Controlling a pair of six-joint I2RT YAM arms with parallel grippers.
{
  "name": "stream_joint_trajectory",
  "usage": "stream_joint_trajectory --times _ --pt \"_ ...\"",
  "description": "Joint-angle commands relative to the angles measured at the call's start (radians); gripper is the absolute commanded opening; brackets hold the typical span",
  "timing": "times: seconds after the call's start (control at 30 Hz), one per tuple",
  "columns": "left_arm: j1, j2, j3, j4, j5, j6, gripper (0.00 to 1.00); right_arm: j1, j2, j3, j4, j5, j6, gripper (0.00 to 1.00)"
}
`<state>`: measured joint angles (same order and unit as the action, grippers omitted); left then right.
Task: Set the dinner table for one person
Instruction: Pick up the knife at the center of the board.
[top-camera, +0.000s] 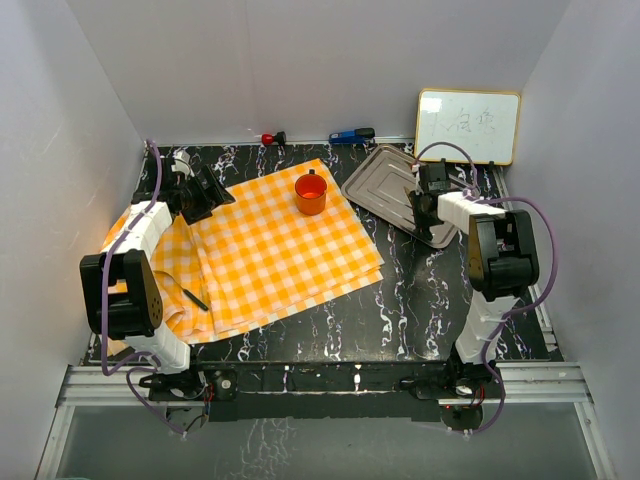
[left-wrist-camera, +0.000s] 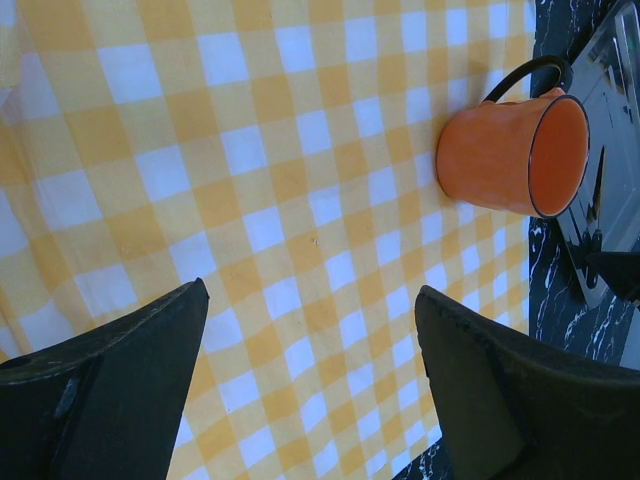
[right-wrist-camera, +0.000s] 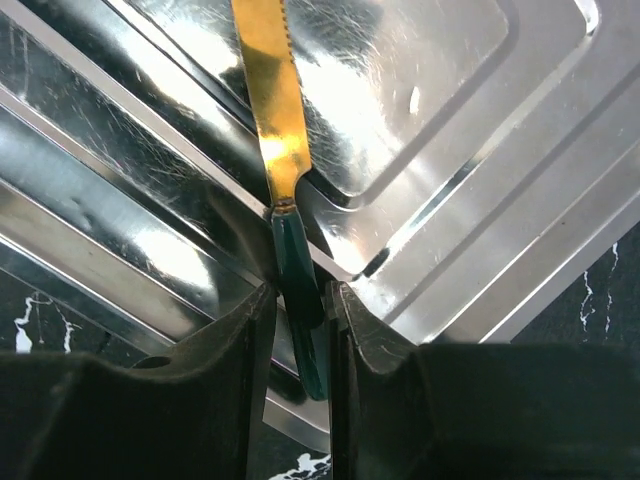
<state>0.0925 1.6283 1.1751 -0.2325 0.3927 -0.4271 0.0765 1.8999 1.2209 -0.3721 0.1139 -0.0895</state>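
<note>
The black marble-veined dinner table (top-camera: 420, 290) carries an orange-and-white checked cloth (top-camera: 270, 245). An orange mug (top-camera: 311, 193) stands upright on the cloth's far side; it also shows in the left wrist view (left-wrist-camera: 510, 150). My left gripper (top-camera: 212, 190) is open and empty over the cloth's left part (left-wrist-camera: 310, 290), apart from the mug. My right gripper (top-camera: 422, 205) is over the steel tray (top-camera: 385, 180). In the right wrist view it (right-wrist-camera: 300, 295) is closing on the dark green handle of a gold-bladed knife (right-wrist-camera: 272, 90), whose blade points across the tray (right-wrist-camera: 450, 120).
A small dark utensil (top-camera: 195, 298) lies on the cloth's near left part. A whiteboard (top-camera: 468, 125) leans on the back wall at right. A red object (top-camera: 268, 137) and a blue object (top-camera: 350, 135) lie at the table's far edge. White walls enclose three sides.
</note>
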Motion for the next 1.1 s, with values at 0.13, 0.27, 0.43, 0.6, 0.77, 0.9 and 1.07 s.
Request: stream_joint_trajectory --times 0.13,0.27,0.43,0.6,0.77,0.9,1.07 --pt "0.001 -0.009 0.004 -0.004 0.011 0.007 0.84 0.016 0.083 0.002 0.027 0.02 0.046 0.2" --pt "0.001 -0.012 0.006 -0.005 0.008 0.007 0.84 0.018 0.089 -0.017 0.048 -0.02 0.05 0.06" --pt "0.001 -0.009 0.01 -0.009 0.006 0.007 0.84 0.019 0.113 -0.009 0.043 -0.063 0.069 0.0" --pt "0.001 -0.011 0.013 -0.01 0.008 0.001 0.84 0.033 0.068 -0.012 0.067 -0.064 0.105 0.0" --pt "0.001 -0.019 0.016 -0.008 0.015 -0.004 0.84 0.055 -0.014 0.076 0.003 -0.041 0.13 0.0" --pt "0.002 -0.024 0.017 -0.008 0.016 -0.007 0.84 0.094 -0.113 0.123 -0.028 -0.056 0.144 0.0" --pt "0.001 -0.032 0.011 -0.007 0.016 -0.011 0.84 0.155 -0.21 0.132 -0.063 -0.055 0.164 0.0"
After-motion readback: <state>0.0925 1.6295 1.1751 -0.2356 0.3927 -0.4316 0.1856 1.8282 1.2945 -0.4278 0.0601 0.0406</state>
